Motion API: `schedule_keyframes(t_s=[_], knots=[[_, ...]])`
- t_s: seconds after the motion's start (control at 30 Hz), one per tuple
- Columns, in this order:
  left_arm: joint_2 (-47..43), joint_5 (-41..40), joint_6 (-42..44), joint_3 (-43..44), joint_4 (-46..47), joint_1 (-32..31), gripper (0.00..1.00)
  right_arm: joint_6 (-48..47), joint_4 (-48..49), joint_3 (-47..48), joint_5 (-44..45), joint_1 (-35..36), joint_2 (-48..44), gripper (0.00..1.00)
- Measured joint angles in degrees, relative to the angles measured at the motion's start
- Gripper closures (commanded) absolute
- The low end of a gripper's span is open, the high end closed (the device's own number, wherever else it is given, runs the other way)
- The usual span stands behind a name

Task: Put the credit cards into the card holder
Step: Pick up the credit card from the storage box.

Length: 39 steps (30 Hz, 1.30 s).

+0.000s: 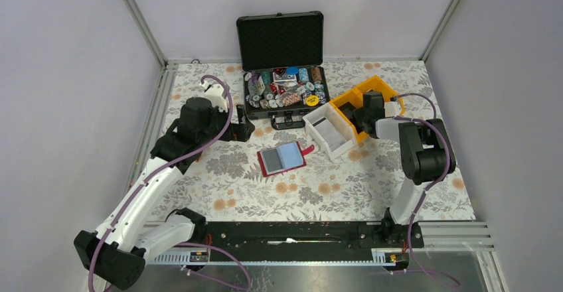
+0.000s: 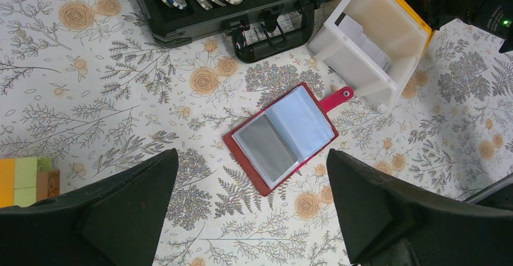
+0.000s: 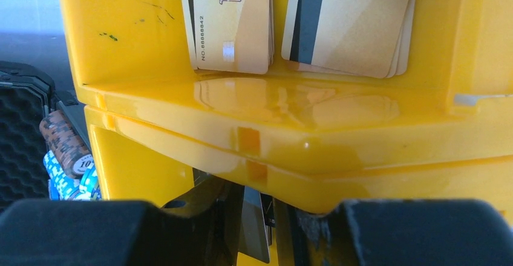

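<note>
Dark red card holder [image 2: 281, 139], lying open (clear sleeves), tan-gold credit cards [image 3: 236, 30]

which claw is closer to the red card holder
Left. The left claw is open just left of the card holder, pointing at it; the right claw is farther off to its right, at the yellow bin.

Plain pale grey walls [image 1: 60, 73] on three sides; aluminium corner posts [image 1: 141, 21]; floral-print tabletop [image 1: 332, 192]; soft even light.
</note>
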Motion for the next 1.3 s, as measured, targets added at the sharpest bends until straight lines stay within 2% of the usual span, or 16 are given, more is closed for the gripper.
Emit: schedule_keyframes(t_s=[0.3, 0.63, 1.3], knots=[[0.0, 0.0, 0.0, 0.0, 0.0, 0.0, 0.01, 0.22, 4.04, 0.37, -1.53, 0.0, 1.66, 0.7], [0.0, -0.02, 0.0, 0.0, 0.0, 0.0, 0.01, -1.36, 5.29, 2.27, -2.58, -0.02, 3.78, 1.0], [0.0, -2.08, 0.42, 0.0, 0.0, 0.0, 0.01, -9.05, 2.6, -0.66, 0.11, 0.04, -7.54, 1.0]])
